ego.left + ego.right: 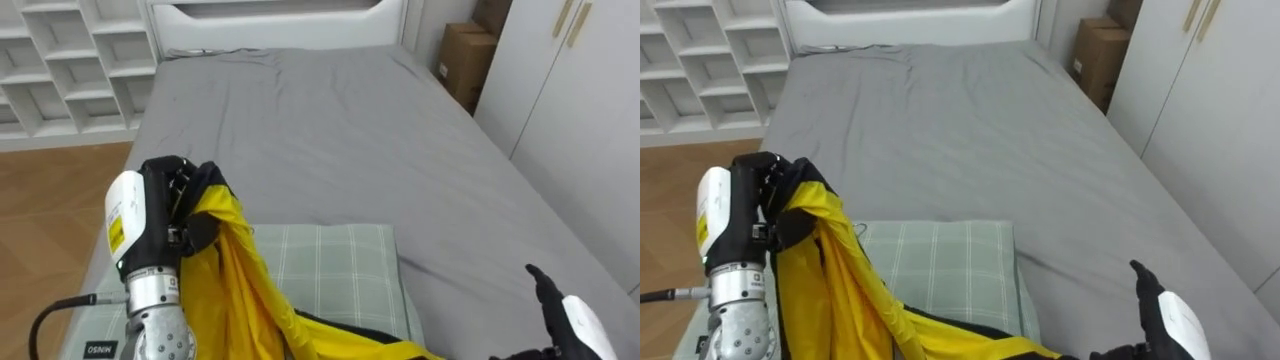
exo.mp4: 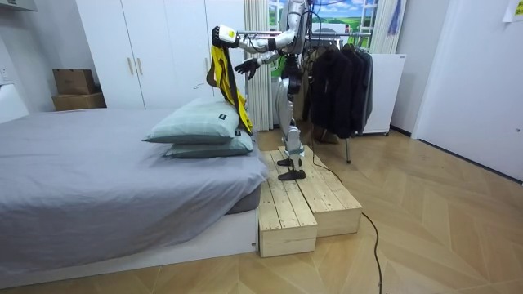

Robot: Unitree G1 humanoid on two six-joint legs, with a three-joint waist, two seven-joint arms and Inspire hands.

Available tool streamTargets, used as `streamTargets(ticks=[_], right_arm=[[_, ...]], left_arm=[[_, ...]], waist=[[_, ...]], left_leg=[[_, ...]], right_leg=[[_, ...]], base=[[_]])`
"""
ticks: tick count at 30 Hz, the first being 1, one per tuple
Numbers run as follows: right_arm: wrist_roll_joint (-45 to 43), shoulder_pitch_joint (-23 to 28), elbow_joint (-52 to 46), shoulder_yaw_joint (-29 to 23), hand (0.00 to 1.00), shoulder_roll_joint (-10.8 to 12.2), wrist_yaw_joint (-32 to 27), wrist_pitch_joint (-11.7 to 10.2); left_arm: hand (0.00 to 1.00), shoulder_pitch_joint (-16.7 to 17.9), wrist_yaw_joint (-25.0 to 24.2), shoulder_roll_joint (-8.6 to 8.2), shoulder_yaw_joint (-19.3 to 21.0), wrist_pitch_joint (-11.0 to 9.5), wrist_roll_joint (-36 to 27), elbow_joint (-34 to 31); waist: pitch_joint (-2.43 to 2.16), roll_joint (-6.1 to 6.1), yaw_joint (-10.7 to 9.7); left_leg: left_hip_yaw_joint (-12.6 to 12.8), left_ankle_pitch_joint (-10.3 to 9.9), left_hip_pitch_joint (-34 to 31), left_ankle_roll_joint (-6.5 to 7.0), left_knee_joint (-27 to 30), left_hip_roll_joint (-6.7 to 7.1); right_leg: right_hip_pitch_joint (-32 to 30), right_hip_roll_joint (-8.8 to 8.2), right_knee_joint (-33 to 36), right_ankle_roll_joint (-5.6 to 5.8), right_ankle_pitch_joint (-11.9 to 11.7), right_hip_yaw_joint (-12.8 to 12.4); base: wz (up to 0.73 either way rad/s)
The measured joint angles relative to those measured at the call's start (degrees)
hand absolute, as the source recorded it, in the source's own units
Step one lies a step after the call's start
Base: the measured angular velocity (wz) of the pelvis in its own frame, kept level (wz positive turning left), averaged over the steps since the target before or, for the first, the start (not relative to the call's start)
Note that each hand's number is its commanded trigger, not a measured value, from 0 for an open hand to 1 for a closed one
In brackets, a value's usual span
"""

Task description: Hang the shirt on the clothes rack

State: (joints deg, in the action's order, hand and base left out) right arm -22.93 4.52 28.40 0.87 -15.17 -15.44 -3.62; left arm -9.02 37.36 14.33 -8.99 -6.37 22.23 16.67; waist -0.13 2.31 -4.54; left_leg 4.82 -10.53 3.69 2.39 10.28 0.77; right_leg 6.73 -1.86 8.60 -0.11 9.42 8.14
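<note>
The left hand [image 1: 150, 215] has a rounded white back shell over a black body, and its fingers are black. The shell carries a rectangular yellow label (print too small to tell). Below the hand sits a ribbed collar of bright silver metal at the wrist, followed by a grey metallic forearm housing dotted with small fasteners. A black cable loops out beside this forearm. The right hand [image 1: 578, 322] follows the same scheme of white back shell and black fingers. In the room view the torso and arms are silver-grey, the legs are pale grey, and the feet are dark. Thin ropes run up from the shoulders.
</note>
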Motion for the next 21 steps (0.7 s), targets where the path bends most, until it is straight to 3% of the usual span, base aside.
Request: streamTargets(ticks=[21], right_arm=[[0.05,0.36,0.24,-0.12,0.0,0.89,0.59,0.82]], left_arm=[[1.0,0.63,-0.38,-0.12,0.21,1.62,2.23,-4.68]], waist=[[-0.19,-0.19,0.06]], left_leg=[[-0.13,0.0,-0.62,0.0,0.13,-0.02]], right_leg=[[-0.38,-0.09,0.03,0.0,0.0,0.85]], base=[[0.01]])
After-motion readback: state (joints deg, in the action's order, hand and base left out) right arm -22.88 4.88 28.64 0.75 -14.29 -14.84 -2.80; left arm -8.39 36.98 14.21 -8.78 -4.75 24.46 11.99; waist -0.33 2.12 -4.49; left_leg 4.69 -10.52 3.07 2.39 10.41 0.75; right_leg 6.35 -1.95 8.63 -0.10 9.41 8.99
